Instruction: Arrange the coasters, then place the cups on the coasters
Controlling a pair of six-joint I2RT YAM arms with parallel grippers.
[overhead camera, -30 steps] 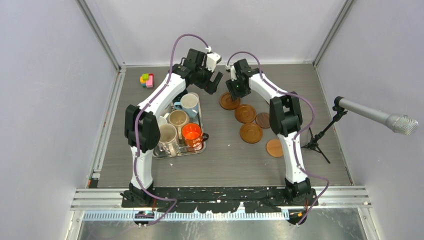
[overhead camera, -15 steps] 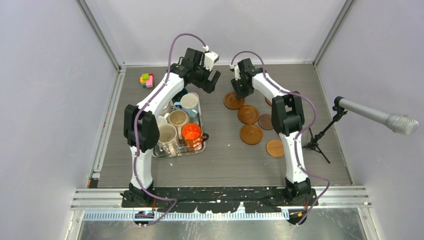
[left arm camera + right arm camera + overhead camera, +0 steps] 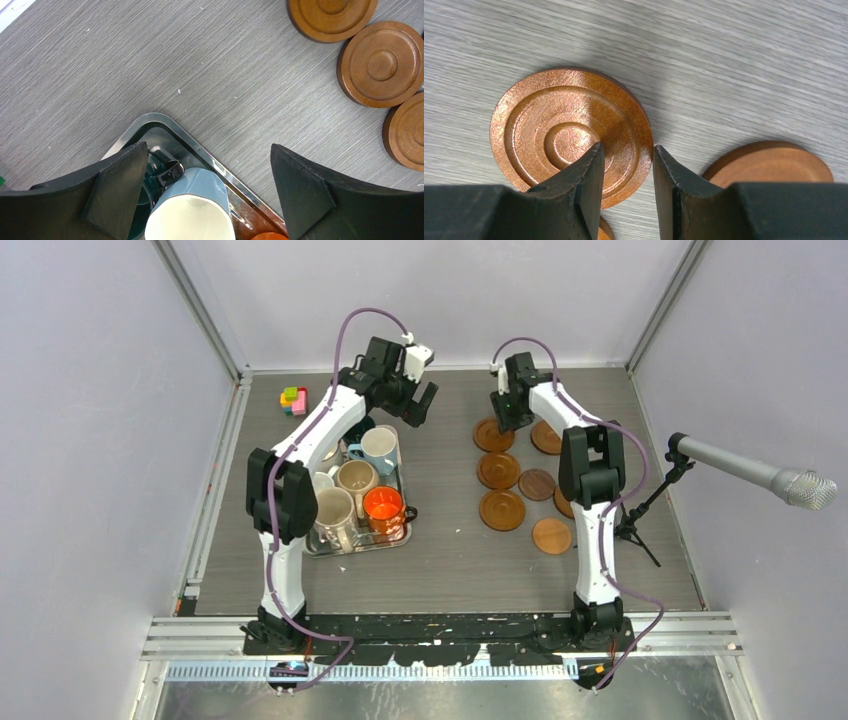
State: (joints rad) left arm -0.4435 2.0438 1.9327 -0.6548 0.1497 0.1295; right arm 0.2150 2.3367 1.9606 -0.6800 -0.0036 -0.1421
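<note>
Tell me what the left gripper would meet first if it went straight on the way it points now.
Probably the bare table top: the light blue mug stands in the metal tray's corner, off to the side of the open left gripper's path. How far it lies is unclear.

There's the left arm (image 3: 300, 450), reaching long toward the far side, wrist tipped down. The left end effector (image 3: 207, 150) hangs with its fingers (image 3: 115, 195) spread wide and nothing between them. Over to the right arm (image 3: 585, 465): elbow folded high, forearm stretched far out, and the right end effector (image 3: 626, 150) points down at a slant, jaws drawn close, pinching the rim of a coaster (image 3: 569, 125).
</note>
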